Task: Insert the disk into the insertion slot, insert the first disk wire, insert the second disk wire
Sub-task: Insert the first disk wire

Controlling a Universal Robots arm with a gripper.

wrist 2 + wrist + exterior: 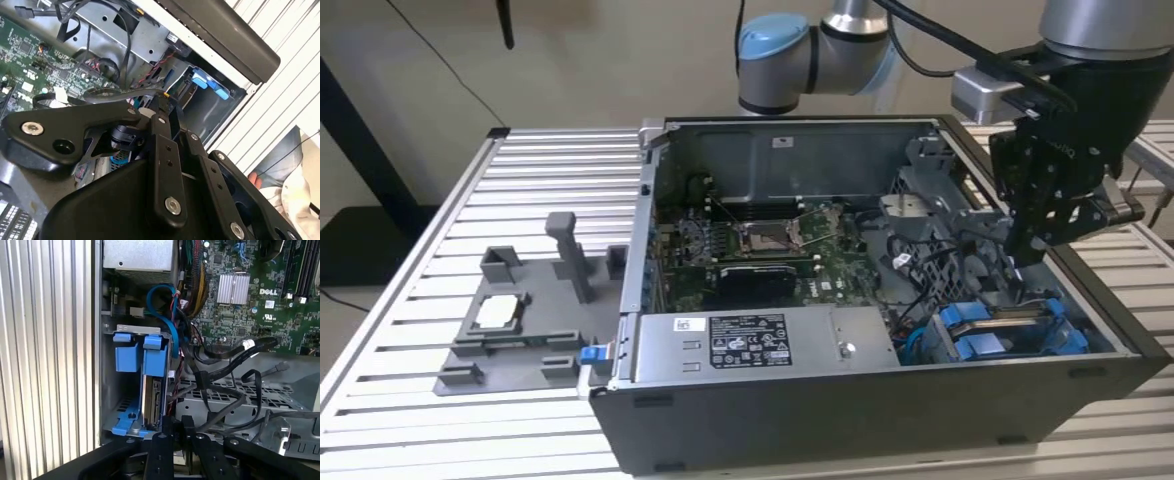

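Inside open computer case [854, 420], disk [152, 399] already sits in insertion slot [111, 390], up on edge in blue holder. gripper [175, 426] hangs low, just over disk's end, likely so plug can reach it. Fingers closed, seem to pinch end of black wire [115, 91]. Other black wires [220, 390] bunch just beside slot and blue wire [167, 320] loops near, so they could snag. power-supply box [747, 345] near. grey tray [507, 345] well apart, outside case.

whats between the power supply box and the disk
In the first wrist view, a looped blue cable and a bundle of coloured wires lie between the power supply box and the disk.
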